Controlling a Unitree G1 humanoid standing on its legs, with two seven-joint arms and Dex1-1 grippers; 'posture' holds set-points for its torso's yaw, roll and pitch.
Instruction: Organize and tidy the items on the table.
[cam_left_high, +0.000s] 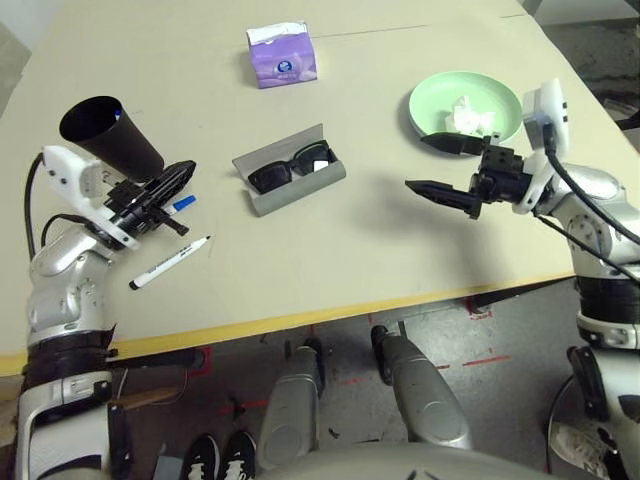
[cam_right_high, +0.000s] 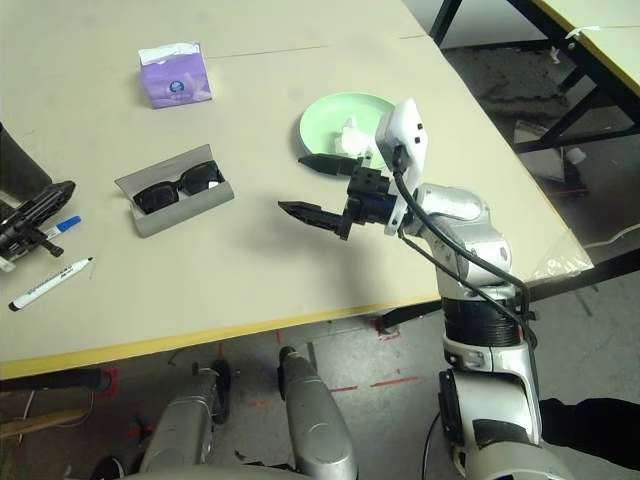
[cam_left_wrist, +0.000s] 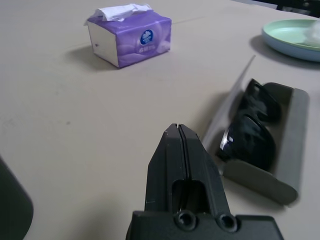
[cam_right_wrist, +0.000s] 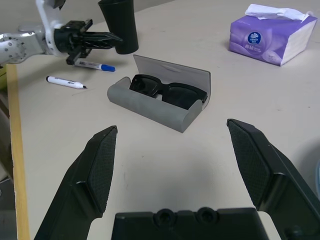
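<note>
Hovering above the blue-capped marker (cam_left_high: 182, 204), left hand (cam_left_wrist: 181, 127) clenched; right hand (cam_right_wrist: 172, 127) spread wide near the plates (cam_left_high: 466, 100).

The left forearm (cam_left_high: 70, 262) is smooth, rounded and silver, with dark specks along its shell; the right forearm (cam_right_high: 465, 222) is glossy silver too. A ribbed black sleeve (cam_right_high: 482, 322) rings the right one below its silver joints, above white and grey casing. A white plastic camera housing (cam_right_high: 402, 135) with small black dots sits at the right wrist, trailing thin black cables (cam_right_high: 432, 258). The left gripper (cam_left_wrist: 178, 125) has matte black, tapered fingers and round, hollow-headed screws (cam_left_wrist: 185, 220) at its base; the right gripper (cam_right_wrist: 172, 124) is black as well, with finely textured inner pads (cam_right_wrist: 102, 170).
</note>
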